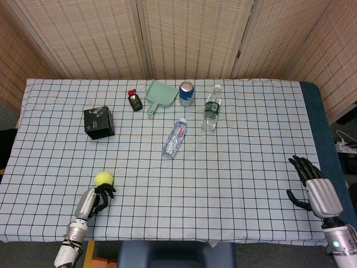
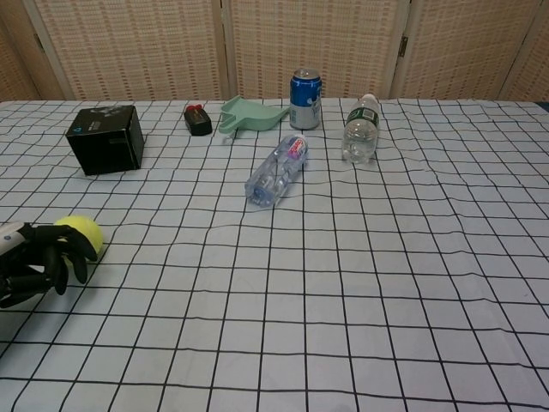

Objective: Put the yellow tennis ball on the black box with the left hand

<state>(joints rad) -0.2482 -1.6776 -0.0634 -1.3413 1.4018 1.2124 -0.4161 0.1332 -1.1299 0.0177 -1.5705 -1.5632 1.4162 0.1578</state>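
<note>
The yellow tennis ball (image 1: 104,178) (image 2: 83,233) is near the table's front left corner. My left hand (image 1: 93,199) (image 2: 39,262) reaches it from the near side, with dark fingers (image 2: 79,250) curled against its lower front, pushing it. The black box (image 1: 99,122) (image 2: 106,139) stands well beyond the ball, toward the far left, its top bare. My right hand (image 1: 313,188) is held above the front right edge of the table with fingers spread and nothing in it. The chest view does not show the right hand.
A clear bottle (image 1: 174,137) (image 2: 277,169) lies mid-table. Behind it are another bottle (image 1: 210,109) (image 2: 360,129) lying down and a standing blue can (image 1: 186,94) (image 2: 304,87). A green dustpan (image 1: 157,95) (image 2: 249,115) and a small dark object (image 1: 134,101) (image 2: 197,119) lie at the back.
</note>
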